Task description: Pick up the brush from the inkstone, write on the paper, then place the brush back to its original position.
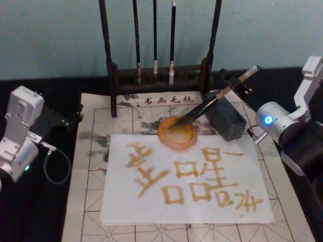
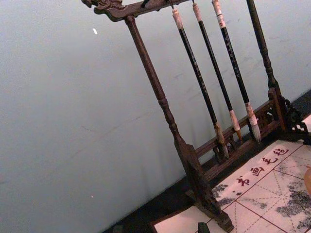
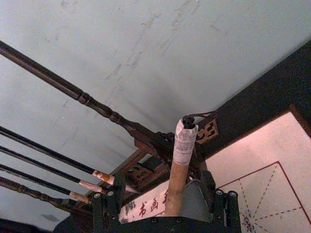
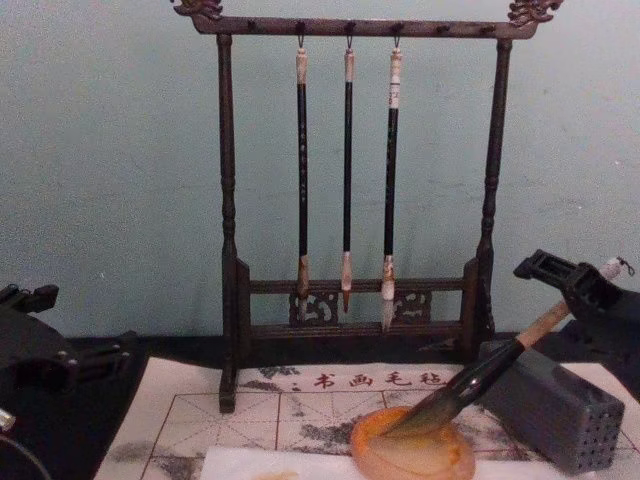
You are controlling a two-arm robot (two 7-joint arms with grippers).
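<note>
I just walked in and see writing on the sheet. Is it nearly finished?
Nearly. The paper already carries amber characters. The right gripper is open around the brush at its upper handle, bristles resting in the inkstone. What looks left is pulling away. The left gripper sits idle at the side.

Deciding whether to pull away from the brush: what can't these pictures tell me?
- Right gripper: chest view has it around the brush handle, but finger contact is hidden by its own body.
- Brush tip: lies in the orange dish; whether it touches bottom is too small to tell.
- Left gripper: fingers dark against dark cloth, head view.
</note>
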